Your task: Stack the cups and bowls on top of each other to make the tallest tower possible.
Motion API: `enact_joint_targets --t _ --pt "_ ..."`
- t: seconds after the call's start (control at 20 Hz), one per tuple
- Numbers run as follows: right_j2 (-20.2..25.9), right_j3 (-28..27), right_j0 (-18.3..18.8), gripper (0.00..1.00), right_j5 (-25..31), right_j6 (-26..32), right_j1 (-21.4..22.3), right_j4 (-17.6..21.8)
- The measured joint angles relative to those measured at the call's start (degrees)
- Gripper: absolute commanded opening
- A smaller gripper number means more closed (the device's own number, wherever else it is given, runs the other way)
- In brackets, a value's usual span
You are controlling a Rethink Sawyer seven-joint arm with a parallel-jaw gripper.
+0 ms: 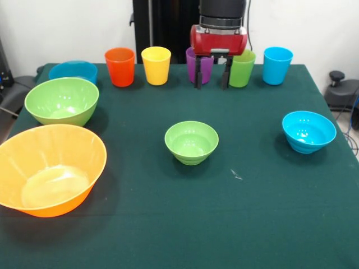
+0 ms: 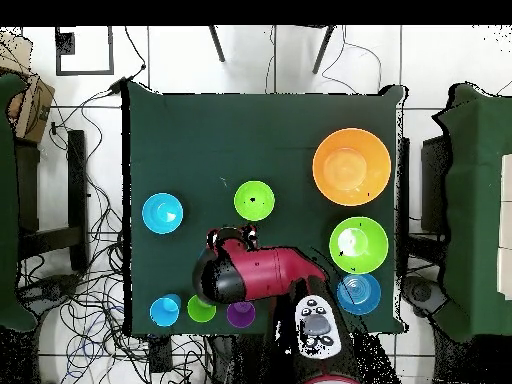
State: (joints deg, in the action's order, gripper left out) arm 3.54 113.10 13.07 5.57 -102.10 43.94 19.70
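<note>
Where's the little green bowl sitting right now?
In the front view the small green bowl stands alone near the middle of the table, upright and empty, with the small blue bowl to its right and the large orange bowl to its left.

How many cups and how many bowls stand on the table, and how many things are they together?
Cups: 5, namely orange cup, yellow cup, purple cup, green cup, light blue cup.
Bowls: 5, namely large orange bowl, medium green bowl, medium blue bowl, small green bowl, small blue bowl.
Total: 10.
</note>
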Motion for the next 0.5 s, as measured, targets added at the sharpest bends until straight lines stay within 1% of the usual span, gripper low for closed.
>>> enact_joint_targets --t 0.35,0.5 --pt "0.0 1.6 0.0 1.0 2.6 0.0 1.9 -2.0" --pt "0.1 3.0 0.7 1.0 4.7 0.0 4.1 -3.5"
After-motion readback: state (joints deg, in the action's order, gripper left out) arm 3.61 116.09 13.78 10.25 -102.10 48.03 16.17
